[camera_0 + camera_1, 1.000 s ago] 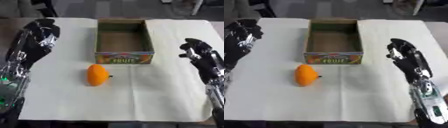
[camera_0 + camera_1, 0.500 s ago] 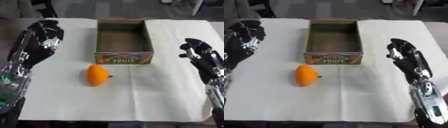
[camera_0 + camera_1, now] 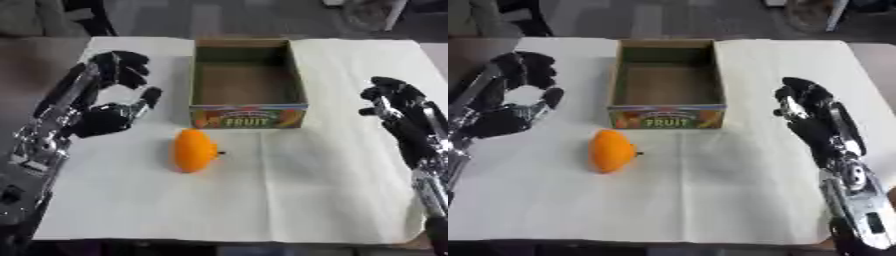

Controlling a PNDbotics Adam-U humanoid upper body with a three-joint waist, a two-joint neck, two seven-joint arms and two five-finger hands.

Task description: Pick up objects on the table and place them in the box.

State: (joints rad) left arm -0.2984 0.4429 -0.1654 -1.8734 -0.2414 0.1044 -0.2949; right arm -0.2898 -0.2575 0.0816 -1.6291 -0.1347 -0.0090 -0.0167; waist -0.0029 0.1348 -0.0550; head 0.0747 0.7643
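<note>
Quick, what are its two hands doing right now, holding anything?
Left hand: open, holding nothing, above the cloth beside the orange fruit.
Right hand: fingers curled, holding nothing.

i count one orange fruit point(image 3: 193, 150) lying on the cloth. i count one cardboard box point(image 3: 248, 116), open at the top, with nothing that i can see inside it. i count one white cloth point(image 3: 332, 190) spread over the table. i count two robot hands: one left hand point(image 3: 109, 107) and one right hand point(image 3: 811, 117).
</note>
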